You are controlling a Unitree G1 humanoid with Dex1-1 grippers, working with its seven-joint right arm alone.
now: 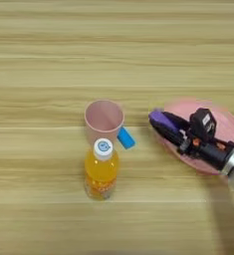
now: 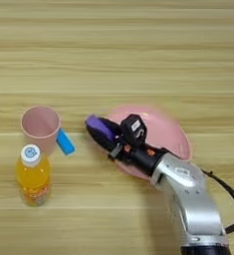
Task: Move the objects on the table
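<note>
An orange-drink bottle point(image 1: 101, 170) with a white cap stands upright left of centre on the table point(image 1: 116, 55). A wide pink plate point(image 2: 164, 130) lies to its right. My right gripper point(image 2: 99, 130) reaches over the plate's left rim, its two black fingers shut on a flat purple block point(image 2: 98, 126), which is held at the fingertips just past the rim. The silver forearm point(image 2: 188, 194) comes in from the bottom right and covers the plate's near side.
A pink cup point(image 1: 104, 120) stands upright just behind the bottle. A small blue block point(image 1: 126, 138) lies on the table at the cup's right base, between cup and plate.
</note>
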